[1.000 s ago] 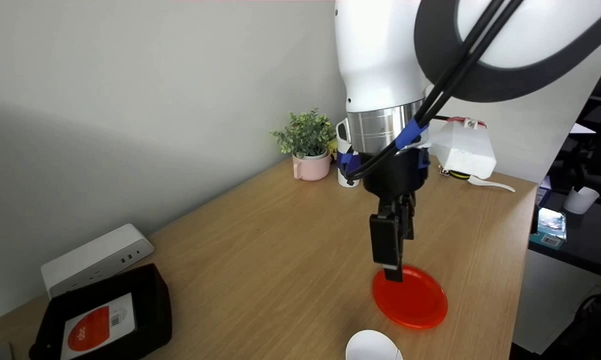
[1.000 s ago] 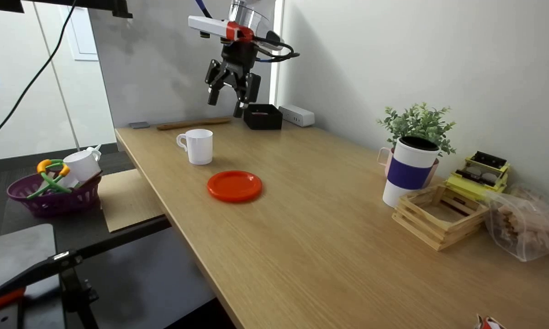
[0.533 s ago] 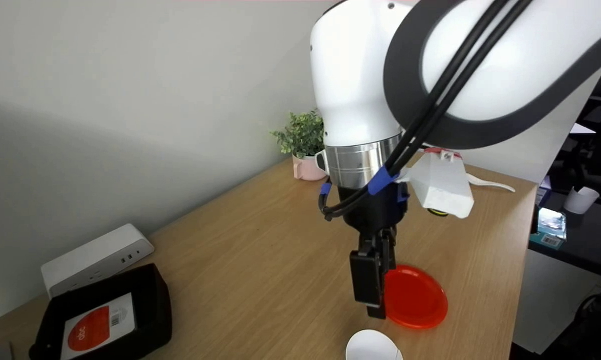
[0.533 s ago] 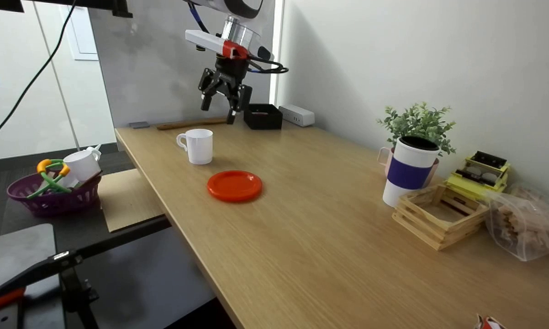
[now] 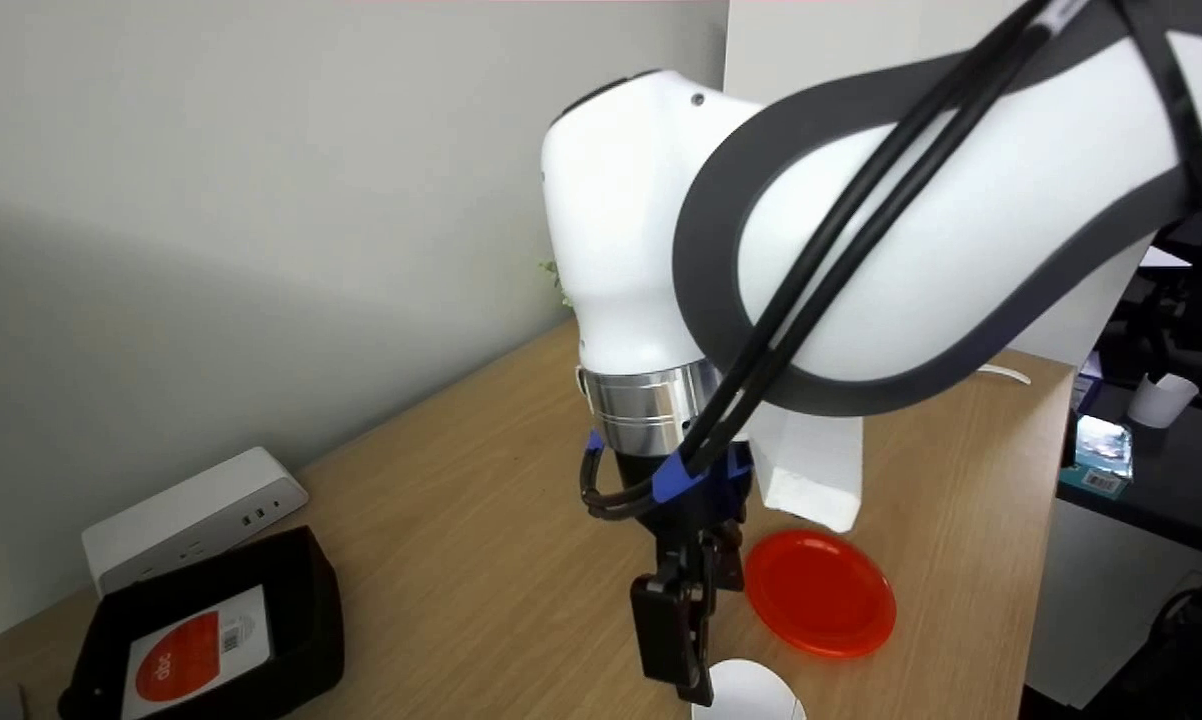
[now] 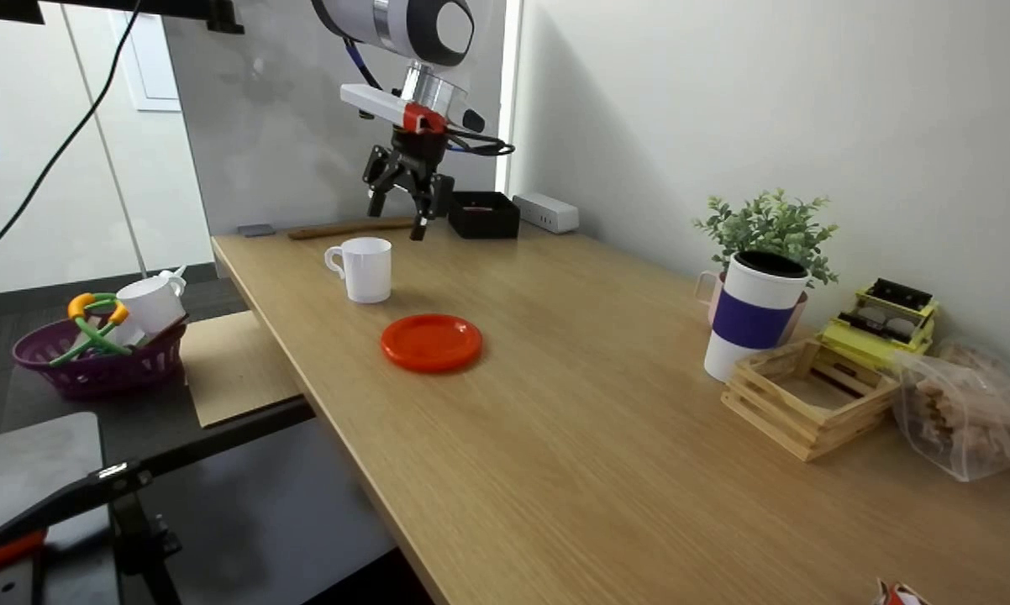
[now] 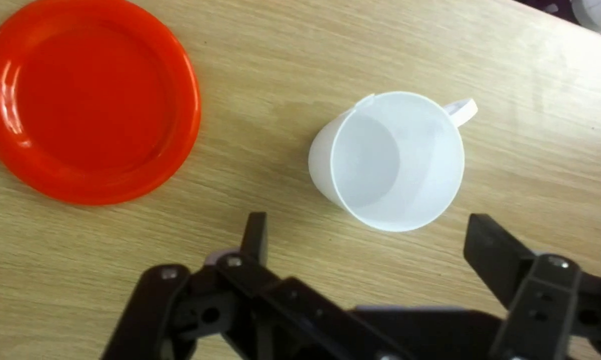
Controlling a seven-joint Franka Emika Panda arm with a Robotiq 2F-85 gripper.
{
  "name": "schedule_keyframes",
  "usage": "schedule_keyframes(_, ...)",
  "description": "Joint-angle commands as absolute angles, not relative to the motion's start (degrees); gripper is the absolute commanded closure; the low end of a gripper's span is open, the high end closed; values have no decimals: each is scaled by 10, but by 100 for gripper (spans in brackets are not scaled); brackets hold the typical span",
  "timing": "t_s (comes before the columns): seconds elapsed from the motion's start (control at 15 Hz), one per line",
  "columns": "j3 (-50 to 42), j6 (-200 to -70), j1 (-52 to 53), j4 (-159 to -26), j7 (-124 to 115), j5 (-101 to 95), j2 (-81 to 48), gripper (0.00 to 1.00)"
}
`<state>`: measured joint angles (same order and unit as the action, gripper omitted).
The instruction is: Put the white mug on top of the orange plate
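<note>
The white mug [image 6: 367,270] stands upright on the table, its handle toward the near table edge. It also shows in the wrist view [image 7: 398,165], open end up, and in part at the bottom of an exterior view [image 5: 751,692]. The orange plate [image 6: 432,343] lies flat and bare beside the mug, also in the wrist view [image 7: 90,105] and in an exterior view [image 5: 821,595]. My gripper [image 7: 373,240] is open with nothing between its fingers. In an exterior view the gripper [image 6: 397,220] is above and behind the mug, not touching it.
A black box [image 6: 484,217] and a white power strip [image 6: 547,212] stand near the wall, with a wooden stick [image 6: 354,227] beside them. A banded tumbler [image 6: 753,319], plant [image 6: 770,223] and wooden crate [image 6: 807,403] stand along the wall. A purple basket [image 6: 97,370] is off the table.
The arm has moved down and come closer to the mug, with the gripper staying open. The mug and plate have not moved.
</note>
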<state>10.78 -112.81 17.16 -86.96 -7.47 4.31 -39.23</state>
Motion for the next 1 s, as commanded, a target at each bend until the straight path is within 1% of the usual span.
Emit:
schedule_keyframes(0.0, 95, -1102, 190, -831, -110, 28, -415, 0)
schedule_keyframes(0.8, 92, -1106, 220, -879, -193, 20, -391, 0)
schedule_keyframes(0.93, 98, -1110, 216, -855, -181, 29, -411, 0)
